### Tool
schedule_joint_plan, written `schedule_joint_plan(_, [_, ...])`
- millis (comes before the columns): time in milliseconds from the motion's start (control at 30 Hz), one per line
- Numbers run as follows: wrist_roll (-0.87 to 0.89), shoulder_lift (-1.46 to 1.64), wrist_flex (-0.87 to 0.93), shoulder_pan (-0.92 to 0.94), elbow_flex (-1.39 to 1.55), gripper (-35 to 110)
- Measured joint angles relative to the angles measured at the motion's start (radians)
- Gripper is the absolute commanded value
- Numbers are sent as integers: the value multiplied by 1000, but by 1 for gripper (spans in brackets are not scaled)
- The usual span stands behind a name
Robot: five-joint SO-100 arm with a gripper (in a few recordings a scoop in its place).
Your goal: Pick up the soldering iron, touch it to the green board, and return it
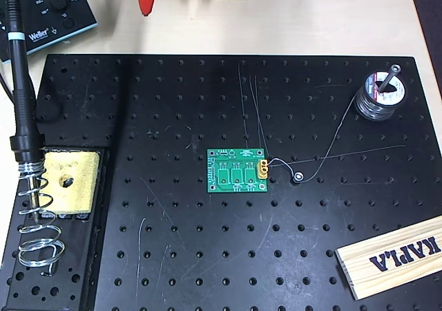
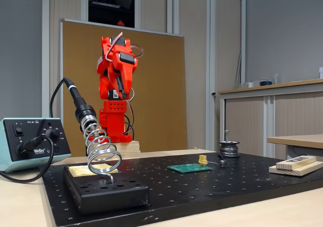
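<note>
the red two-finger gripper is hanging folded against the red arm at the back of the table, well above everything; how wide it is standing cannot be told. the long slim black soldering iron is sitting in the coiled silver spring holder, far from the gripper and untouched. the small square green circuit board, with its yellow connector, is lying flat on the black perforated plate, well apart from the gripper.
</note>
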Motion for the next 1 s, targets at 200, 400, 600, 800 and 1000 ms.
schedule_joint_plan(200, [133,-325,-202,41,-144,6])
schedule_joint_plan(400, [137,-522,-407,94,-207,18])
schedule_joint_plan(600, [117,-618,-499,130,-232,23])
schedule_joint_plan(800, [80,-667,-528,172,-255,22])
schedule_joint_plan(1000, [63,-701,-538,229,-273,22])
